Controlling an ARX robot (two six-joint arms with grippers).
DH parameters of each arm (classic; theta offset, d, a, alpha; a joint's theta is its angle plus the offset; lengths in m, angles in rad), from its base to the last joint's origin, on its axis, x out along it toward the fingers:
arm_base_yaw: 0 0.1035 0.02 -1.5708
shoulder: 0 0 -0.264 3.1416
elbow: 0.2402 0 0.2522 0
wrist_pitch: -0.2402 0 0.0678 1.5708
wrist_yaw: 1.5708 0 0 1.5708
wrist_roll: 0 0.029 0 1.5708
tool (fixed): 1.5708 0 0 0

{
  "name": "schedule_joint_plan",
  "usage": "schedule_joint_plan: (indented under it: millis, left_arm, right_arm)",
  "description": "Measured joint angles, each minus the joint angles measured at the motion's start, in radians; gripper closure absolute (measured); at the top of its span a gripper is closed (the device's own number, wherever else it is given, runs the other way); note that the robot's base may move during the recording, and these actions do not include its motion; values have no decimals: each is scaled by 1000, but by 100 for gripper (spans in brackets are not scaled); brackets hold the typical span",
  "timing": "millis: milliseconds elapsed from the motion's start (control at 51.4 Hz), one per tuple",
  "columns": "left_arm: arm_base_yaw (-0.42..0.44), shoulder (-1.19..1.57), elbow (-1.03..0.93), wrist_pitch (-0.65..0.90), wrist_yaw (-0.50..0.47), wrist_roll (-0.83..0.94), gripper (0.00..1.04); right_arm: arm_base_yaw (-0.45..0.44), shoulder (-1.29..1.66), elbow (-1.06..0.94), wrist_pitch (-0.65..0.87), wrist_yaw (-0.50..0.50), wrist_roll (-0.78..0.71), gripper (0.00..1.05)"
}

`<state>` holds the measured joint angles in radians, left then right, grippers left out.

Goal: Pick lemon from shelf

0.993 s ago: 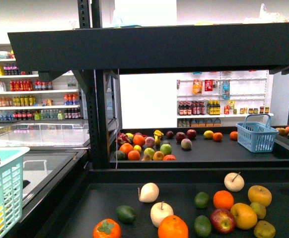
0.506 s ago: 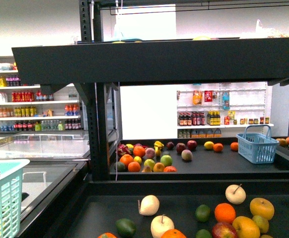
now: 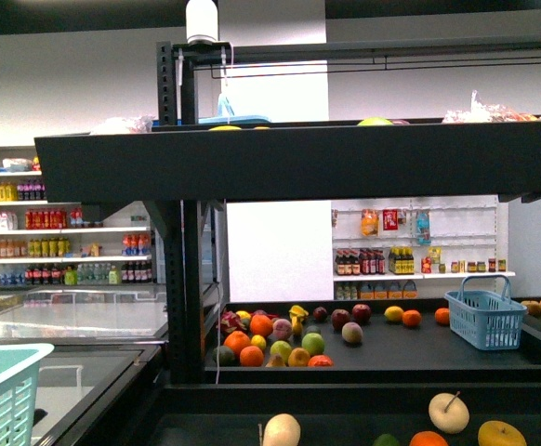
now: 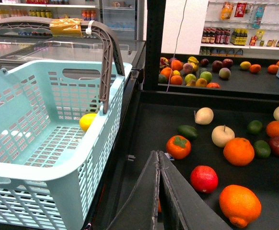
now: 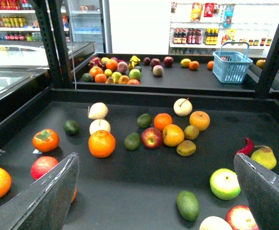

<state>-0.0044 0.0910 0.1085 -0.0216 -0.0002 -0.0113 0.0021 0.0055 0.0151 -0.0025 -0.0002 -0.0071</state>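
Camera view has risen; left jaws closed, right jaws spread.

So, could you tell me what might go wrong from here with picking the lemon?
The open right gripper could take a look-alike: round golden fruits crowd the shelf. The front view shows only its near tray's back edge, so aiming is harder. A yellow fruit already lies in the basket; perhaps the lemon.

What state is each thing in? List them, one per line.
Left claw: shut, holding nothing.
Right claw: open, empty, above the shelf tray.
Lemon: lying inside the teal basket.
Teal basket: upright, handle raised.
Blue basket: upright on the far tray, handle up.
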Motion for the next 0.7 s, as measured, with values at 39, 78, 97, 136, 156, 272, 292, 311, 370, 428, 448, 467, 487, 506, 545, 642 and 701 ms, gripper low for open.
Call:
schedule_joint_plan:
  millis: [39, 78, 97, 136, 156, 272, 292, 311, 370, 428, 448, 467, 487, 506, 545, 642, 701]
  left_arm:
    - [0, -6, -8, 3, 0, 0, 103]
    - [0, -13, -17, 4, 0, 0, 103]
    - [0, -15, -20, 4, 0, 0, 103]
    - [0, -19, -26, 5, 0, 0, 103]
    - [0, -21, -30, 7, 0, 0, 103]
    - [0, -32, -42, 9, 0, 0, 103]
    - [0, -34, -45, 9, 0, 0, 103]
    - [0, -35, -47, 9, 0, 0, 103]
    - [0, -40, -50, 10, 0, 0, 103]
    - [0, -44, -54, 11, 0, 0, 103]
    - [0, -47, -58, 11, 0, 0, 103]
    - [0, -56, -65, 15, 0, 0, 103]
    - [0, -66, -74, 16, 0, 0, 103]
    - [0, -74, -83, 16, 1, 0, 103]
    - [0, -81, -95, 16, 0, 0, 103]
    - [0, -85, -95, 16, 0, 0, 103]
    - [0, -85, -95, 16, 0, 0, 103]
  right_arm:
    - [0, 0, 0, 0, 0, 0, 8]
    - [0, 0, 0, 0, 0, 0, 8]
    - [0, 0, 0, 0, 0, 0, 8]
    - [0, 0, 0, 0, 0, 0, 8]
    - [0, 0, 0, 0, 0, 0, 8]
    - [0, 0, 0, 0, 0, 0, 8]
    - [0, 0, 0, 0, 0, 0, 8]
    - [0, 0, 0, 0, 0, 0, 8]
    - [0, 0, 0, 0, 0, 0, 8]
    - [0, 0, 0, 0, 0, 0, 8]
    - [0, 0, 0, 0, 0, 0, 8]
    - [0, 0, 0, 0, 0, 0, 8]
    - [0, 0, 0, 0, 0, 0, 8]
    - [0, 0, 0, 0, 0, 0, 8]
    - [0, 0, 0, 0, 0, 0, 8]
    - [0, 0, 0, 0, 0, 0, 8]
    - [0, 0, 0, 0, 0, 0, 8]
